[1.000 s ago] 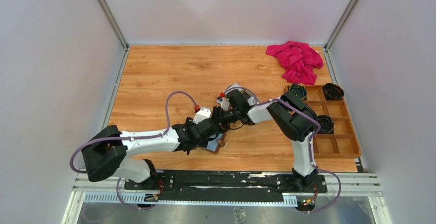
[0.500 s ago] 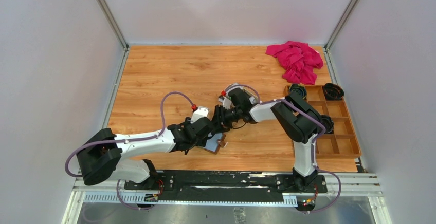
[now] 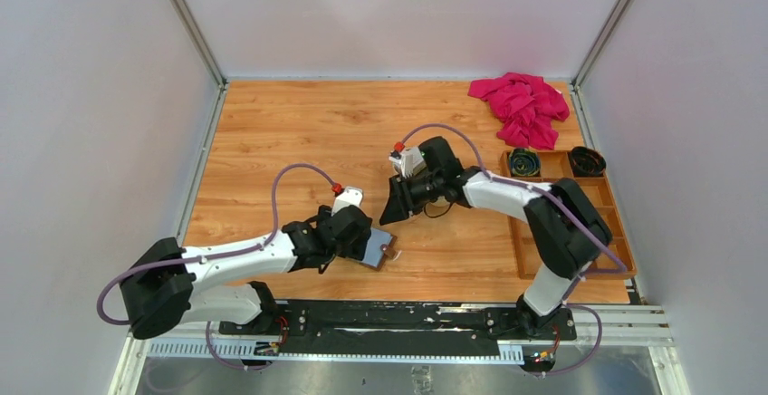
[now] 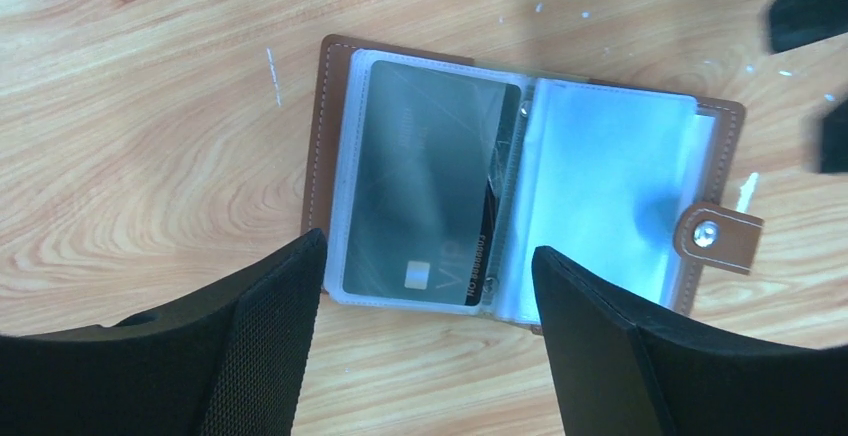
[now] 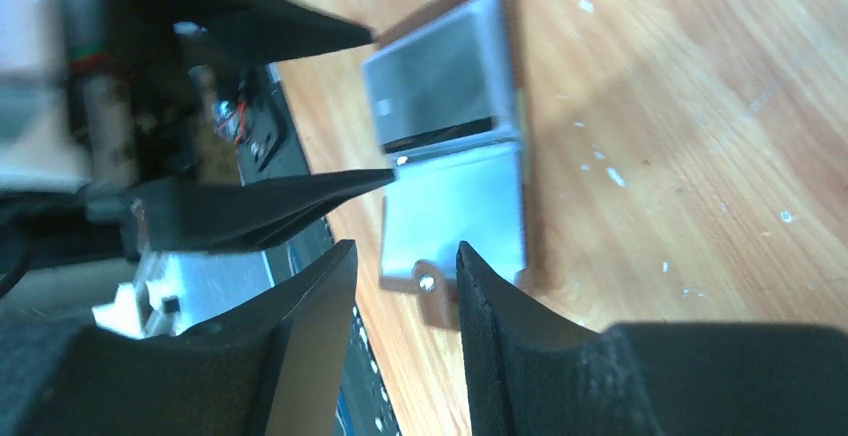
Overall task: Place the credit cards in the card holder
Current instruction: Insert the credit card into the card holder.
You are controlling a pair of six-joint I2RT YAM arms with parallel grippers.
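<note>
The card holder (image 4: 335, 76), a brown leather wallet, lies open on the wood near the table's front edge (image 3: 380, 252). A dark grey credit card (image 4: 430, 181) sits in its left clear sleeve. The right sleeve (image 4: 610, 186) looks bare, with the snap tab (image 4: 715, 236) at its edge. My left gripper (image 4: 428, 256) hovers open just above the wallet's near edge and holds nothing. My right gripper (image 5: 400, 256) is open too, with nothing between its fingers. It hangs apart from the wallet on the far right side (image 3: 395, 210). In the right wrist view the wallet (image 5: 455, 206) lies beyond the fingertips.
A crumpled pink cloth (image 3: 521, 105) lies at the back right. A wooden compartment box (image 3: 625, 264) stands along the right edge, with black round pieces (image 3: 523, 161) in its far compartments. The right forearm crosses over the box's left side.
Both grippers were bunched together over the wallet. The right gripper has since pulled back and to the right. The left gripper has stayed in place with its jaws wider.
</note>
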